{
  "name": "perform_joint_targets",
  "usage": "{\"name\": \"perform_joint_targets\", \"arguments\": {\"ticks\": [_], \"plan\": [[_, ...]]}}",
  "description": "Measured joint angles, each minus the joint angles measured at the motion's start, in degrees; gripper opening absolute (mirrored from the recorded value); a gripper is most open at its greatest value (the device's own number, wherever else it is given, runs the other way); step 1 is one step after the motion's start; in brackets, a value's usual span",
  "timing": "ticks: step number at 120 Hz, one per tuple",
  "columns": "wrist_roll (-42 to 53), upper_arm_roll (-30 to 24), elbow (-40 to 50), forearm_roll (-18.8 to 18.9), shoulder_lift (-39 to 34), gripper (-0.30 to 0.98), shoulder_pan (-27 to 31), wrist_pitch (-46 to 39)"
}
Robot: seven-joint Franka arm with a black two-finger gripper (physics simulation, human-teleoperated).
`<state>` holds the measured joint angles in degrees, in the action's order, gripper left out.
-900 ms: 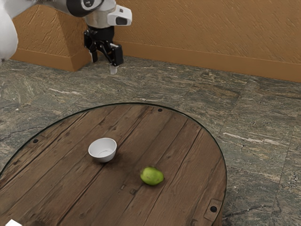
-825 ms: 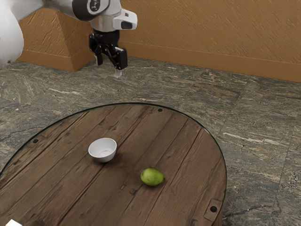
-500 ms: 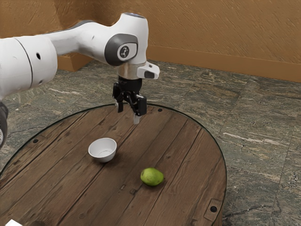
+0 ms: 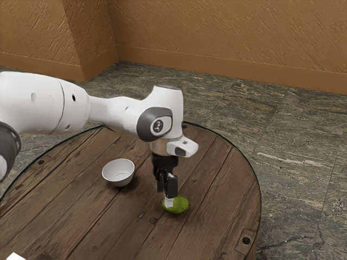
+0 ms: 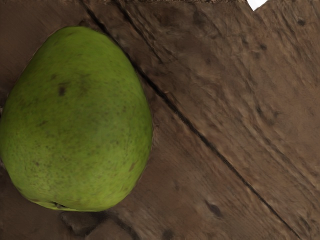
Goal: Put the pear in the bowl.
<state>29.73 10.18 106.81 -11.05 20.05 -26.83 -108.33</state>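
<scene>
Black two-finger gripper, at green oval pear; opening and hold: cannot tell. Round white bowl, on brown wooden table.

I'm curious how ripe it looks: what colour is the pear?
Green, with small dark speckles; the pear shows best in the wrist view.

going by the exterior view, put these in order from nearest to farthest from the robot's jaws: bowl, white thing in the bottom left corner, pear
1. Pear: right at the jaws, directly below the hand.
2. Bowl: off toward the exterior view's left.
3. White thing: far down in the exterior view's lower left corner, partly cut off.
</scene>
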Motion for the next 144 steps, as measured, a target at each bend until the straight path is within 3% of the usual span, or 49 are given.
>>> {"name": "perform_joint_targets", "arguments": {"ticks": [37,62,87,114,144], "plan": [[14.34,1.11,-4.67,-1.15,8.54,0.67,0.58,-7.98],[20.56,1.51,-5.36,-2.35,10.06,0.67,0.58,-11.30],[25.08,1.57,-5.28,-1.76,9.64,0.50,0.55,-10.74],[28.34,1.46,-5.38,-0.25,9.67,0.43,0.53,-9.78],[29.15,4.69,-5.13,0.18,1.95,0.26,0.18,-9.35]]}}
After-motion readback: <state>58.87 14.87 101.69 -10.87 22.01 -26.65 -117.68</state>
